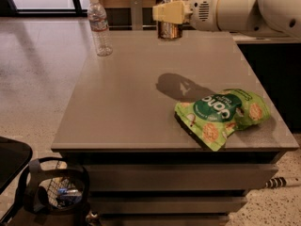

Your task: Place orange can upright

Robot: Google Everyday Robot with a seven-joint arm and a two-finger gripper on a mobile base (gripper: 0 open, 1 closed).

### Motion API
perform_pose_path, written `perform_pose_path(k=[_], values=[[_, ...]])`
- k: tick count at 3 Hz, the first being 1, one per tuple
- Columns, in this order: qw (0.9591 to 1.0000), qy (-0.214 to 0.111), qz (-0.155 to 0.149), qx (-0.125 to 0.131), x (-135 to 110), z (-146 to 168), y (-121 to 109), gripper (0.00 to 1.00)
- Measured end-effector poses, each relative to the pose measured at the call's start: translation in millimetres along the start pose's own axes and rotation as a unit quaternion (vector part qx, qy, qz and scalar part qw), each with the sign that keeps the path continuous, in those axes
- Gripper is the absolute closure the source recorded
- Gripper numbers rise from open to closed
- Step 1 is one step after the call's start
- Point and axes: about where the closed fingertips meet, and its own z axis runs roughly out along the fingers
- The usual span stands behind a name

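The gripper (167, 13) hangs over the far part of the grey surface (127, 107), at the top of the view, reaching in from the right on a thick cream-white arm (235, 6). Its fingers (173, 12) are clamped on the orange can (169, 30): one pale finger crosses the front of the can's middle, so only the shiny top and the brownish lower body with its silver base show. The can stands upright in the grasp, top end up. It is held above the surface, not resting on it (the dark shadow (181, 86) of can and gripper falls on the surface well apart from the can, toward the near side).

A clear plastic water bottle (99, 27) stands upright near the far left corner of the surface, well apart from the can. A green snack bag (221, 114) lies flat and crumpled near the front right edge, just beside the shadow. On the floor at lower left, below the surface's front edge, sits a dark wire basket (56, 192) with a looped handle and some small items inside that I cannot make out.
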Motion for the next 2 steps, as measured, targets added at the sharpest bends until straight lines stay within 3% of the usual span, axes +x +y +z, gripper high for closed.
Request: perform_pose_path(k=[1,2], values=[[0.9989,-0.003,-0.046,-0.006,-4.3,1.9,4.8,1.00],[0.9990,-0.002,-0.044,-0.005,-3.5,2.0,4.6,1.00]])
